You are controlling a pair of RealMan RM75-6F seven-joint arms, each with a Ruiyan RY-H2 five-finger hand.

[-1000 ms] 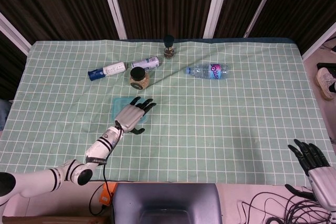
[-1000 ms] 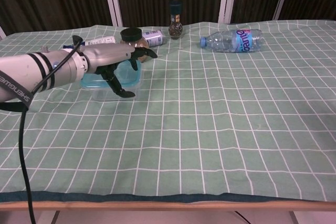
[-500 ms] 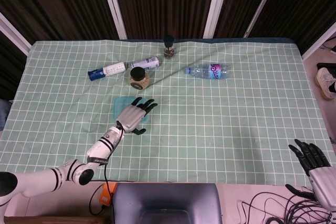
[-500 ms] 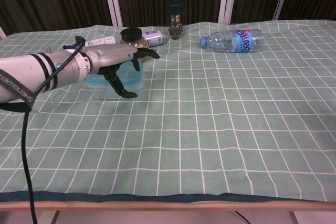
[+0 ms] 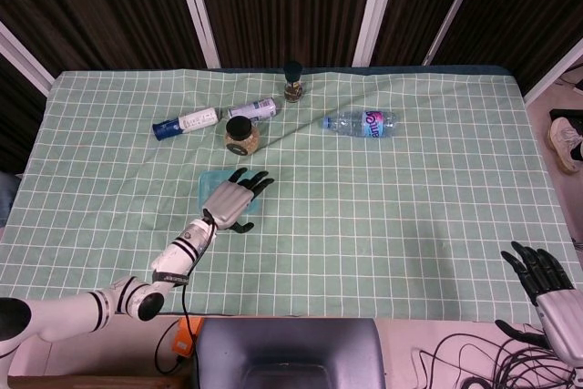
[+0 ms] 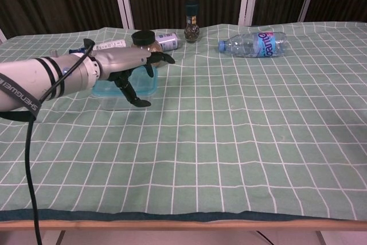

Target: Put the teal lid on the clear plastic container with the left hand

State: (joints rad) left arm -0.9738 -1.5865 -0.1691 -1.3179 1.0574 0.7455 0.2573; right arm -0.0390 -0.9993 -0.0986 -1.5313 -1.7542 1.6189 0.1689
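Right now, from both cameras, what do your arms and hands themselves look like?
The left hand has a silver-grey metallic back and black fingers. The left arm is light grey with black bands, printed lettering I can't read, and a black cable running alongside. The right hand shows black fingers on a grey palm; its arm is out of frame.

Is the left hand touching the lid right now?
Cannot tell. In the chest view the left hand stretches over the teal lid, thumb hanging at its front; the head view looks straight down, so neither shows contact or a gap.
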